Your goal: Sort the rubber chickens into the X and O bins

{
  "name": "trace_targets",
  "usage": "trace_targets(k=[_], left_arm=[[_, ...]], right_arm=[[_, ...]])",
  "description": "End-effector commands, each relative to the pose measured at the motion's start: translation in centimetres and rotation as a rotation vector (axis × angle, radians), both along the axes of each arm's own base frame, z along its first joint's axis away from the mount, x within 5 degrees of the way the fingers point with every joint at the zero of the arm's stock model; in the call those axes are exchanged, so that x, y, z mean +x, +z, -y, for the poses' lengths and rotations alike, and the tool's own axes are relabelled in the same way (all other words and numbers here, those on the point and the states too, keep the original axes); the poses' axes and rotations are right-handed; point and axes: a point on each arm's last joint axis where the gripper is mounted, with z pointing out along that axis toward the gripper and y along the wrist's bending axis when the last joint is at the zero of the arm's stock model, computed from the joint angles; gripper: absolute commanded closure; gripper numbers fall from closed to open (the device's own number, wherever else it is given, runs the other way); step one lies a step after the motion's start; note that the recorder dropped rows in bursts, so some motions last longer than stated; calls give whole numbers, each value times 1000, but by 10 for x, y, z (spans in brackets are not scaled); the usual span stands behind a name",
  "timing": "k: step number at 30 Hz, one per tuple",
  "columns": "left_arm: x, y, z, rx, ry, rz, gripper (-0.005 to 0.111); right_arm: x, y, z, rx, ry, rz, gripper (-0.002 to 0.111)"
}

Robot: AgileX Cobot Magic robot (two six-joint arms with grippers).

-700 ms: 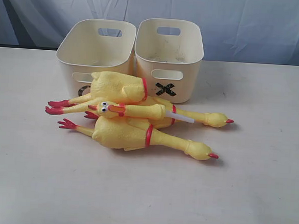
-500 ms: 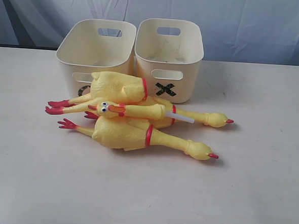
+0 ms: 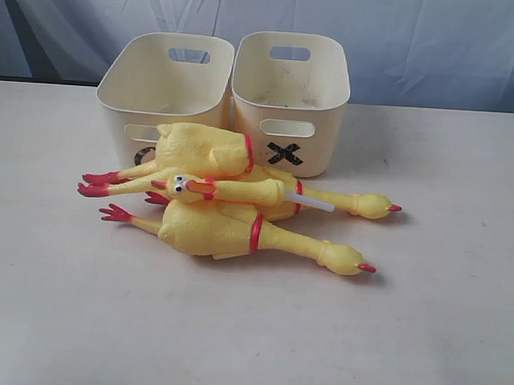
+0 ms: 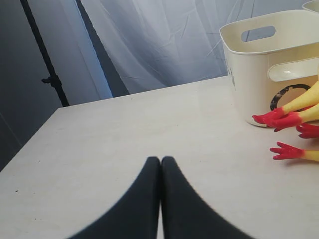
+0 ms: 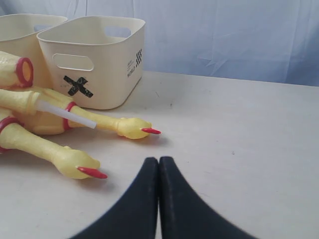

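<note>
Four rubber chickens (image 3: 229,213) lie in one heap on the tabletop (image 3: 423,325), roughly midway between its left and right edges. All four are out on the tabletop, right in front of two cream bins. The O bin (image 3: 122,114) is on the left and the X bin (image 3: 323,118) on the right. They stand side by side toward the far edge, upright, walls touching or nearly so.

The top chicken (image 3: 198,150) is large and leans against the front of the O bin, covering most of the black O mark (image 4: 289,97). The small chicken (image 3: 240,191) lies across the heap with its head toward the left edge, and a white tube (image 3: 313,201) sticks out of its other end. The front chicken (image 3: 215,232) is large, with feet to the left and its red beak tip toward the right edge. Another head (image 3: 371,205) points right, just in front of the X bin. The bodies overlap, so it is hard to tell which neck belongs to which.

The red feet (image 3: 96,184) splay out toward the left edge, below the O bin.

The left tool (image 4: 160,167) has its black fingers pressed together with nothing between them. It sits over bare tabletop, well apart from the feet. The right tool (image 5: 158,167) is also pressed together and holds nothing. It sits over bare tabletop near the two beaks, touching neither.

A pale curtain (image 3: 423,46) hangs behind the far edge.
</note>
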Motion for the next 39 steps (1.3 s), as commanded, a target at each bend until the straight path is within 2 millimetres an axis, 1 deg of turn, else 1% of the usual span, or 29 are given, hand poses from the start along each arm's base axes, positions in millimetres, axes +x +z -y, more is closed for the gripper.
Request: trace_targets(k=[1, 25, 30, 39], left_arm=[[0, 0, 0, -12, -1, 3, 106], [0, 0, 0, -12, -1, 3, 106], [0, 0, 0, 18, 2, 2, 106], [0, 0, 0, 18, 2, 2, 106]], right_arm=[[0, -1, 0, 6, -4, 7, 108], [0, -1, 0, 6, -4, 7, 108], [0, -1, 0, 6, -4, 7, 108], [0, -1, 0, 6, -4, 7, 108]])
